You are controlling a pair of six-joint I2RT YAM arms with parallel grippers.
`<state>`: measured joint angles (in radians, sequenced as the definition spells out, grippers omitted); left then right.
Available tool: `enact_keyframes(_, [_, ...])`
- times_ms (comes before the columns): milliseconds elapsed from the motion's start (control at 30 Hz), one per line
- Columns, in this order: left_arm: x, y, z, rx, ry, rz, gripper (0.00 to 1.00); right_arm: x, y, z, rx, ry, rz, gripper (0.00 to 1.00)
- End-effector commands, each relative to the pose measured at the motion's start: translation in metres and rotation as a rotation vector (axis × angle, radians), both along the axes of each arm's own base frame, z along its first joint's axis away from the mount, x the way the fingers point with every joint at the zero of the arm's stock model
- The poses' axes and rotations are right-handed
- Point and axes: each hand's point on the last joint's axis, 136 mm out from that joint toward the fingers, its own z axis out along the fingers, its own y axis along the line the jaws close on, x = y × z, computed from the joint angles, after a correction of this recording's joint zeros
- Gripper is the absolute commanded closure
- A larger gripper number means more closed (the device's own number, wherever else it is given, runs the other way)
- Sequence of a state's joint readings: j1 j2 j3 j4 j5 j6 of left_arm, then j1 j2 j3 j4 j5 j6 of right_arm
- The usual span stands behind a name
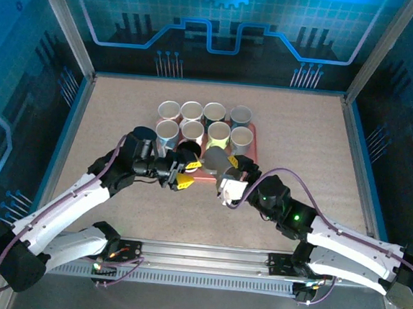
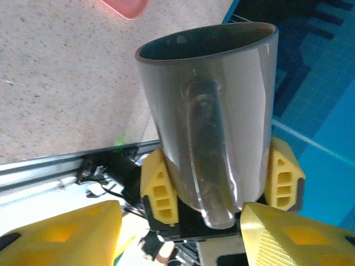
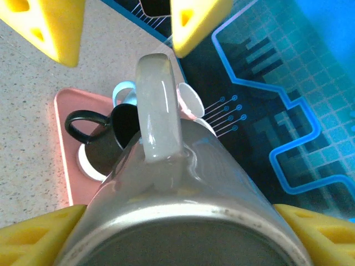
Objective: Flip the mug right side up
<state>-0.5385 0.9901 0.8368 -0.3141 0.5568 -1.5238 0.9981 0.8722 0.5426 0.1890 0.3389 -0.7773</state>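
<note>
A grey mug hangs in the air just in front of the pink tray, tilted. My right gripper is shut on its base end. In the right wrist view my right gripper has both yellow fingers pressed on the grey mug, whose handle points away. My left gripper faces it from the left. The left wrist view has the grey mug showing its dark mouth at the top and its handle toward me. There my left gripper is open, fingers wide on either side of the handle's end.
Several mugs stand mouth-up in two rows on the pink tray. A black mug sits at the tray's near edge, close behind both grippers; the black mug also shows past the grey one. Bare table lies to both sides.
</note>
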Motion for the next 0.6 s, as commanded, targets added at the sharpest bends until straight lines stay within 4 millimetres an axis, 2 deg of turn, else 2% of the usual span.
enact_keyframes(0, [0.005, -0.003, 0.013, -0.092, 0.051, 0.049, 0.41, 0.0, -0.003, 0.071, 0.183, -0.179, -0.001, 0.79])
enact_keyframes(167, [0.016, -0.009, 0.018, -0.164, 0.034, 0.074, 0.45, -0.006, -0.001, 0.069, 0.189, -0.166, 0.024, 0.79])
enact_keyframes(333, [0.021, -0.01, 0.016, -0.182, 0.021, 0.09, 0.56, -0.014, 0.002, 0.064, 0.177, -0.15, 0.055, 0.79])
enact_keyframes(567, [0.024, -0.014, 0.016, -0.192, 0.009, 0.079, 0.6, -0.021, 0.01, 0.048, 0.123, -0.134, 0.082, 0.78])
